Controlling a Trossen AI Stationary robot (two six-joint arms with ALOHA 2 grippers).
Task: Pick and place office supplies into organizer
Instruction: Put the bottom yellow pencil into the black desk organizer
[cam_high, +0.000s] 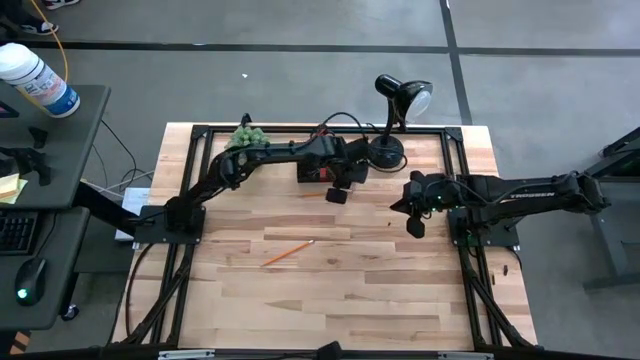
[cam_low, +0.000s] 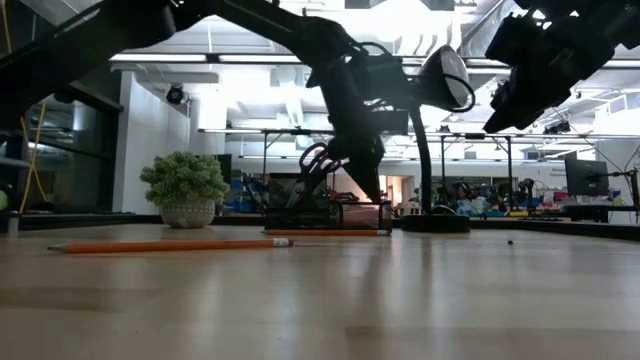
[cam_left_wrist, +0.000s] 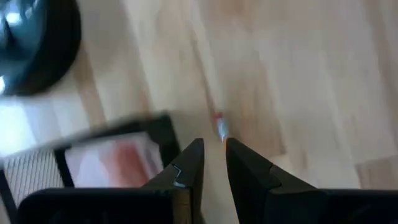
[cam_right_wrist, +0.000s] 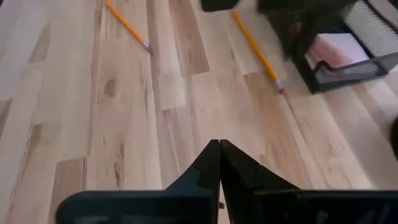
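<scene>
The black mesh organizer (cam_high: 312, 172) stands at the table's far side, with a pink sticky-note pad (cam_left_wrist: 118, 162) in its low tray and scissors handles (cam_low: 315, 160) sticking up from it. My left gripper (cam_left_wrist: 214, 152) hovers beside the organizer's right end, pointing down, its fingers a narrow gap apart with nothing between them. Just beyond its tips lies the eraser end (cam_left_wrist: 221, 127) of an orange pencil (cam_right_wrist: 258, 53) that rests flat along the organizer's near side. A second orange pencil (cam_high: 288, 252) lies flat mid-table. My right gripper (cam_right_wrist: 217, 149) is shut and raised above the table's right half.
A black desk lamp (cam_high: 395, 120) stands just right of the organizer, its base (cam_left_wrist: 31, 50) close to my left gripper. A green spiky plant (cam_high: 248, 135) sits at the far left. The bare wood of the table (cam_high: 350, 300) stretches across its near half.
</scene>
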